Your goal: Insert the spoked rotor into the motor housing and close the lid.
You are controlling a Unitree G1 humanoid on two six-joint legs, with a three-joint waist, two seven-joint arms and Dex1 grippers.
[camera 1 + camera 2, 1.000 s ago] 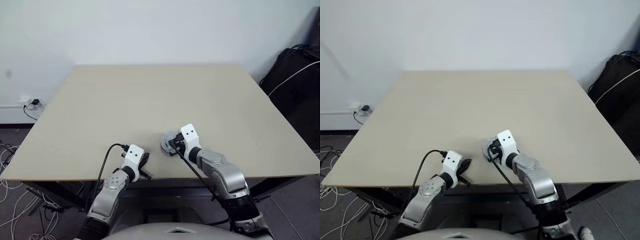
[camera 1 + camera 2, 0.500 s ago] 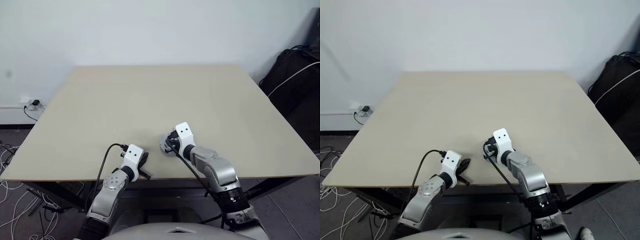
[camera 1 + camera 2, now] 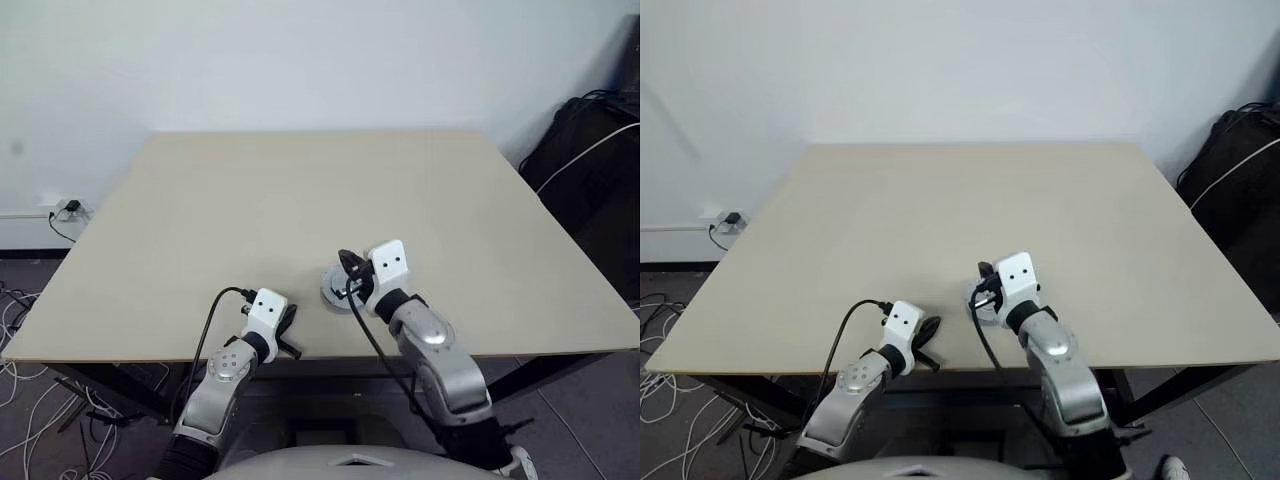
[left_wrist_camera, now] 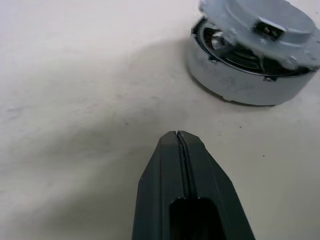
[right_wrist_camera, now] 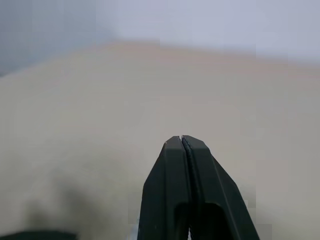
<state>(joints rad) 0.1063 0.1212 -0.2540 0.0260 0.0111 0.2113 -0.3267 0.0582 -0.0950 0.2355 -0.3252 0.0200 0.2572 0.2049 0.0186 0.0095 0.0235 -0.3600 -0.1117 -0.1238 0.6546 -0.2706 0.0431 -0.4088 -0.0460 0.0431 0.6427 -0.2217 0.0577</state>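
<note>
A round, silver-grey motor housing (image 4: 247,75) sits near the front edge of a plain beige surface (image 3: 300,190), roughly midway between the robot's two arms. In the left wrist view it looks like a short metal drum with smooth, pale sides. A shiny silver lid (image 4: 260,22) rests on top of it, tilted, so that a dark gap shows under one edge. Through that gap a few silvery parts can be seen inside, though not clearly enough to name. A small dark rectangular mark sits on the lid's top face.

The left end effector (image 4: 179,137) has its two black fingers pressed together, holding nothing. It is low over the surface, near the housing but not touching it. In the head views it lies close to the front edge, to the left of the housing (image 3: 338,289).

The right end effector (image 5: 181,140) is also closed and empty, its fingers together. In the head views it is raised above the housing (image 3: 347,262), just to the right of it. The right wrist view looks out level across the bare surface toward a pale wall, while the left wrist view gives the close look at the housing and lid.

A dark bag (image 3: 590,160) sits on the floor beyond the right side of the surface.
</note>
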